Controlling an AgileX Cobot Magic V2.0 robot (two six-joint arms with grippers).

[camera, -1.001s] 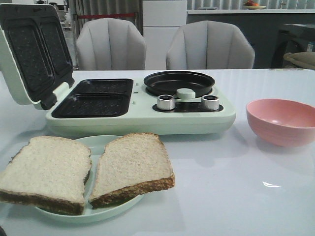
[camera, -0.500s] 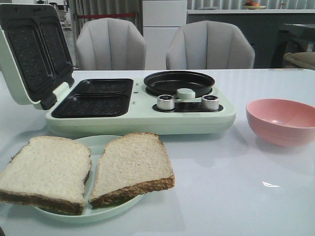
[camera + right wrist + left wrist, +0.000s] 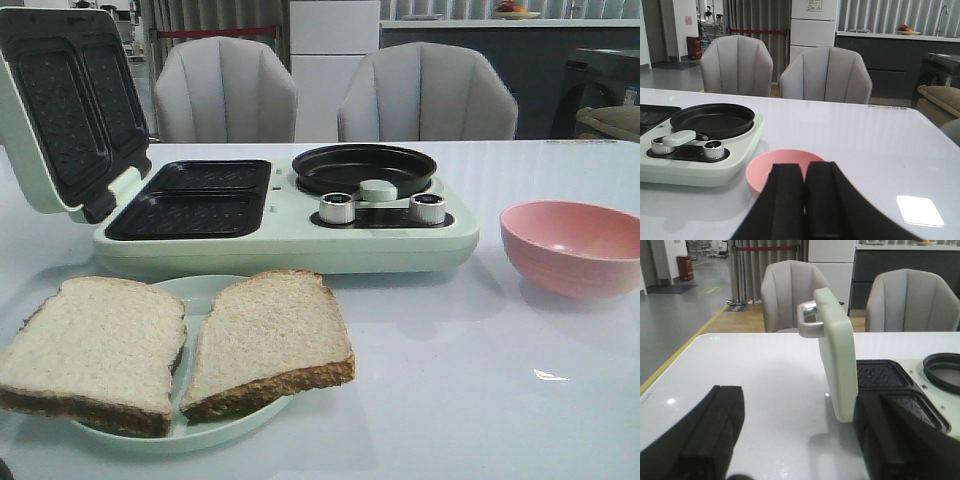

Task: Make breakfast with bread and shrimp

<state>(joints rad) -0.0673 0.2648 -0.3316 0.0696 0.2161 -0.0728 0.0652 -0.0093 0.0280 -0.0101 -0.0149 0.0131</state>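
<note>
White glossy table [image 3: 480, 400] under two grey chairs [image 3: 225, 90] at the far edge, with a dark counter beyond. Near the front edge, a pale green plate [image 3: 200, 292] carrying the bread [image 3: 265, 335]: two slices side by side, a narrow gap between their inner edges, the left slice overhanging the rim on the left, the right slice's corner jutting past the rim toward bare tabletop. Just behind the plate, a mint green sandwich maker [image 3: 290, 235] with lid [image 3: 60, 110] tilted up and back on the left, two dark grill wells exposed, a round black pan [image 3: 363, 167] and two silver knobs [image 3: 337, 208] on its right half. To the right, a pink bowl [image 3: 572, 245] standing apart, with open table in front of it and between it and the bread. No shrimp visible in any view; bowl interior partly hidden. Left gripper [image 3: 800, 440] spread wide, holding nothing, near the raised lid's edge. Right gripper [image 3: 805, 200] closed, pads together with nothing between, just before the bowl's near rim.
</note>
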